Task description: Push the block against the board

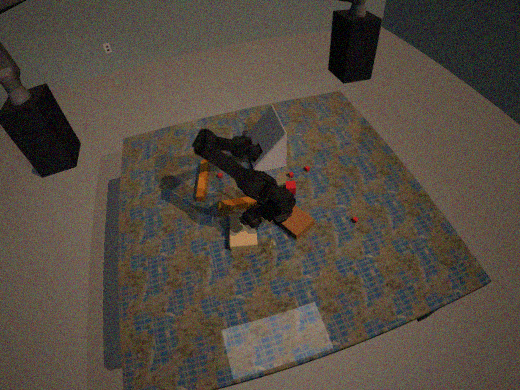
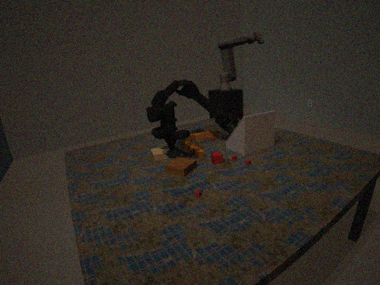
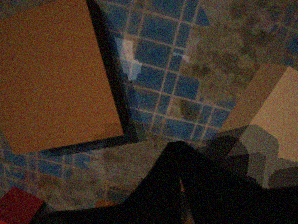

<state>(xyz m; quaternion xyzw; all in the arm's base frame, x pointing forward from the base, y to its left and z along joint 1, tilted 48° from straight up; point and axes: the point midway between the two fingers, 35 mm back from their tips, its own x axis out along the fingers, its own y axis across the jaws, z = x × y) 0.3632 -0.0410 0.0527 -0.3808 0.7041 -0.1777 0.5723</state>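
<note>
An orange-brown flat block (image 1: 301, 222) (image 2: 180, 165) (image 3: 55, 80) looks roughly square and lies flat at an angle. A pale tan piece (image 1: 243, 240) (image 2: 158, 153) (image 3: 282, 107) lies across a gap from it, partly hidden by the arm in the top view and cut off in the wrist view. The two are apart. I cannot tell for certain which is the board. My gripper (image 1: 251, 220) (image 2: 172, 153) (image 3: 175, 148) is shut and empty, pointing down low, close beside the tan piece on the side toward the gap. Contact with it cannot be made out.
A red cube (image 1: 291, 187) (image 2: 216, 158) (image 3: 21, 204) sits near the orange-brown block. Two orange bars (image 1: 202, 181) (image 1: 237, 202) lie on the arm's base side. A pale upright panel (image 1: 269, 132) (image 2: 259, 133) stands beyond the cube. Several small red pieces are scattered about.
</note>
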